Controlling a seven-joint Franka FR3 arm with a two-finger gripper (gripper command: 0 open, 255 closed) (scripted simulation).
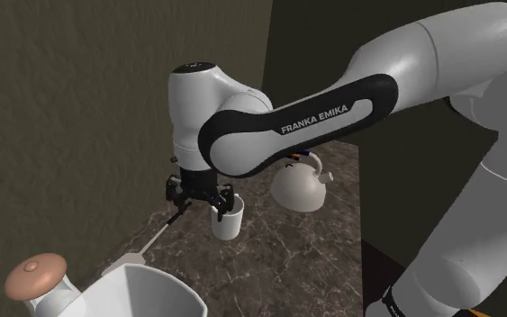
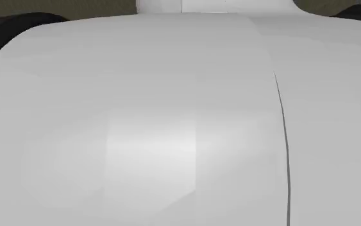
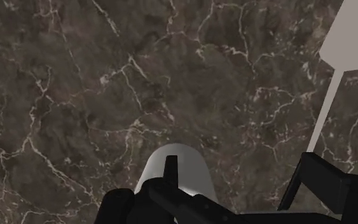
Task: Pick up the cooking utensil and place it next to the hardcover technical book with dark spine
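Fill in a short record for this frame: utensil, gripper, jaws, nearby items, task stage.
utensil: pale spatula, lying flat on the marble counter, not held
gripper: gripper low over the counter, beside the cup
jaws: open, clasping nothing
nearby items: white cup, white kettle behind it
task stage: pickup not yet done

Illumination soft and diffuse; source not identifiable. Shoulder view: wall (image 1: 62,99) dim, marble bench (image 1: 278,257) moderately lit, white arm (image 1: 440,63) bright with gentle shading. Second exterior view: a white curved surface (image 2: 313,96) carries a pale glare patch (image 2: 150,144) near centre. Wrist view: bench dim, black jaws near-silhouette.
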